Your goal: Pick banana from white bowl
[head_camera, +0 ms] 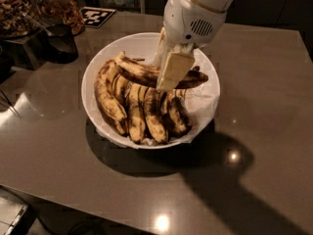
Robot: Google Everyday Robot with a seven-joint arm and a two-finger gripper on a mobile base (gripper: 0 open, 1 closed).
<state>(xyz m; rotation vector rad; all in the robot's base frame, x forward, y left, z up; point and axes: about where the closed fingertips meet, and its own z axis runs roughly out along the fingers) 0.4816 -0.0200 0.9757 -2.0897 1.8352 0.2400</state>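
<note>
The white bowl (143, 45) stands on the brown table, lined with white paper and holding several overripe bananas. The long, nearly straight banana (137, 71) lies crosswise over the others, from the bowl's upper left to its right side, and sits a little above them. My gripper (164, 76) comes down from the top on a white arm. It is shut on the middle of this banana, with one cream finger (172, 72) in front of it and the other behind. The banana's middle is hidden by the front finger.
A broad curved banana (104, 95) and shorter blackened bananas (155, 115) lie in the bowl under the held one. Jars of nuts (55, 8), a dark cup (61, 44) and a black-and-white tag (96, 15) stand at the back left. The table's front edge (98, 204) is near.
</note>
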